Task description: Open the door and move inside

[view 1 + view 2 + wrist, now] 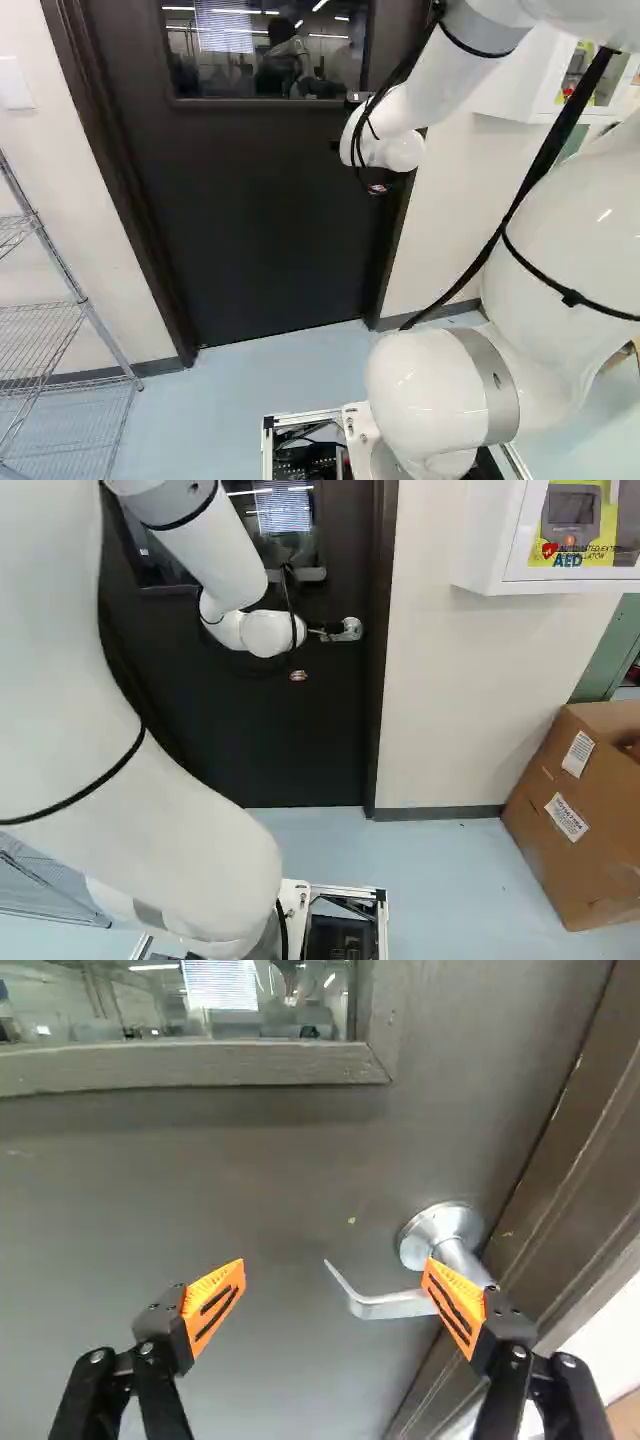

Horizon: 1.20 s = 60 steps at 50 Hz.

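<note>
Wrist view: a curved, silvery handle (385,1307) on the dark door (280,1190), claw (333,628) spread apart.

I've got a gap, lever handle (392,1306) to orange pad (208,1295) away from door frame (574,1170) | lever runs behind other pad | closed door (270,220) blocks ahead | wire shelving (83,301) left, cardboard box (545,825) right
</note>
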Tool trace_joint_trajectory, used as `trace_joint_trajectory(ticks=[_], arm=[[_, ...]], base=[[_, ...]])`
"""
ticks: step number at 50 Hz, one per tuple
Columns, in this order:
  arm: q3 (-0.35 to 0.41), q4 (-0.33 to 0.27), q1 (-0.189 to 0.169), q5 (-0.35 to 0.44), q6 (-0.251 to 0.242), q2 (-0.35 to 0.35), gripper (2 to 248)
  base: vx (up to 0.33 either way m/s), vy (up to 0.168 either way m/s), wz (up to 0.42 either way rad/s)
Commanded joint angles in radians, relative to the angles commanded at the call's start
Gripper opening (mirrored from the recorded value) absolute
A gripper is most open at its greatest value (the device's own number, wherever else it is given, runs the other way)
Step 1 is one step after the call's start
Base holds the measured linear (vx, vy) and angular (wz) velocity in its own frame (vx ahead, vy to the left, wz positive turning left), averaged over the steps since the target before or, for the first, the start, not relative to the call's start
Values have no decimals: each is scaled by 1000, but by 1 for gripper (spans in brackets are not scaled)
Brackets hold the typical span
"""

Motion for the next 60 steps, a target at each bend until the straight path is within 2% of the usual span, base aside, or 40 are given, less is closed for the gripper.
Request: trace_joint_trajectory(ticks=[60], arm=[[20,0,-3,0,0,-118,247]], base=[[0,0,0]])
